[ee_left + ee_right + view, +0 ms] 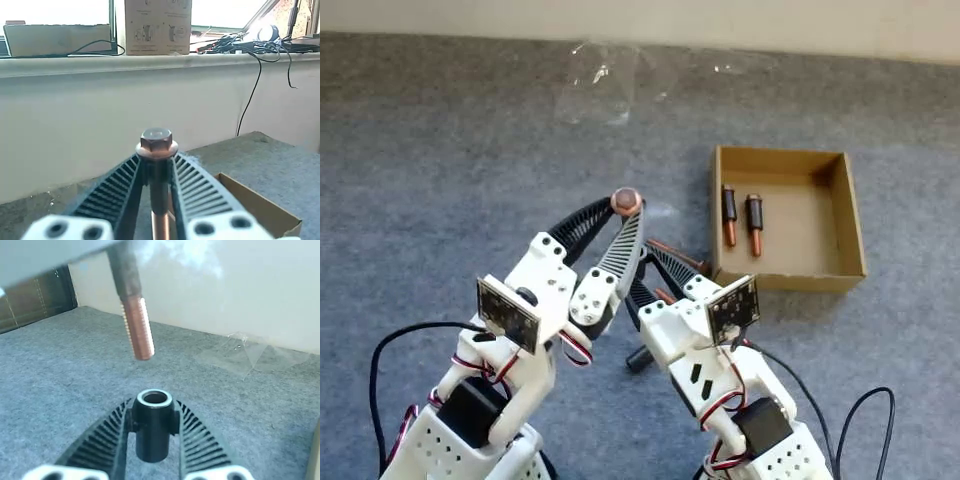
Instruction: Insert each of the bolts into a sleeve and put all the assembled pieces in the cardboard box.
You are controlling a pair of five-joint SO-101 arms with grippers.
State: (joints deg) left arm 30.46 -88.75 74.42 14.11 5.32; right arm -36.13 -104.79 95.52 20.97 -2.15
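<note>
A: What is the left end effector (157, 165) doing?
B: It is gripping a bolt (156, 142) head-up, with the threaded tip hanging just above the sleeve (152, 427). The right end effector (152, 407) is clamping that sleeve upright.
A: So this is the insertion step?
B: It looks so. The next move is calling for centring the tip over the bore, then lowering it straight.
A: Counts?
B: Two assembled pieces (729, 215) are lying in the cardboard box (852, 225) on the right. One spare sleeve (638, 358) is lying on the surface (440, 180) near the arms. At least one loose bolt (677, 255) is lying beside the box.

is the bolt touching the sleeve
Apart. The right wrist view shows a clear gap between the threaded tip of the bolt and the open mouth of the sleeve.
</note>
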